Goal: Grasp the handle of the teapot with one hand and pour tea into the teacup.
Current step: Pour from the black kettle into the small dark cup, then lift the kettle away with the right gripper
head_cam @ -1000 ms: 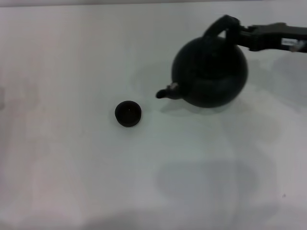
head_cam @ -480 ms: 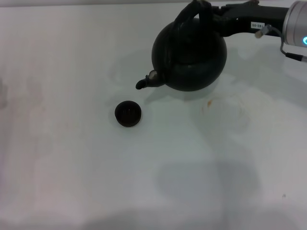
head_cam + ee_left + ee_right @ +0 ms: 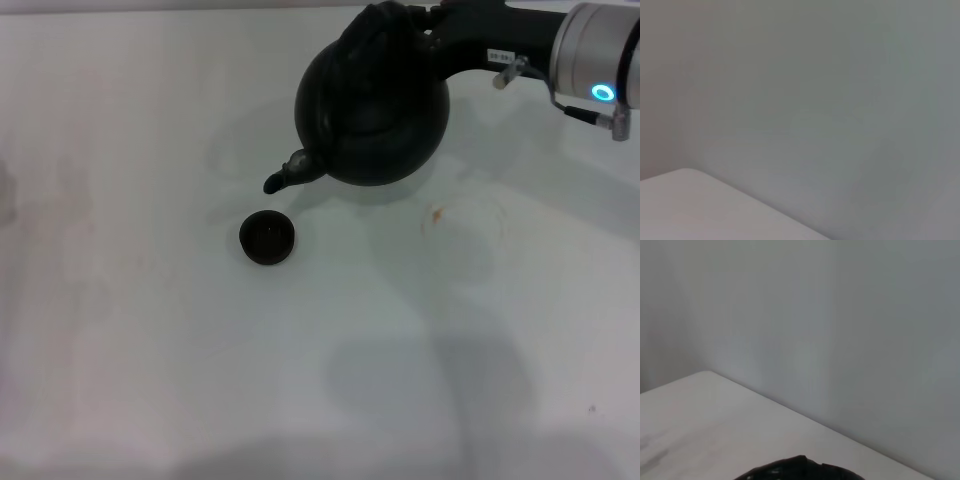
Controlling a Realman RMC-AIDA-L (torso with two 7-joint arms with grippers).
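The black round teapot (image 3: 372, 115) hangs above the table at the back right, its top (image 3: 799, 469) just showing in the right wrist view. It tilts slightly, and its short spout (image 3: 280, 180) points down-left, just above and behind the teacup (image 3: 267, 237). My right gripper (image 3: 418, 22) comes in from the right and is shut on the arched handle (image 3: 378, 28) at the top of the pot. The small dark teacup stands upright on the white table. No stream of tea shows. My left gripper is out of view.
A pale orange-brown drop (image 3: 436, 213) and a faint wet ring (image 3: 470, 222) mark the white table (image 3: 150, 350) to the right of the cup. The left wrist view shows only a wall and a table corner (image 3: 685, 210).
My right gripper has carried the teapot left and toward the cup. The spout has moved from right of the cup to just above and behind it. The wet ring came into view.
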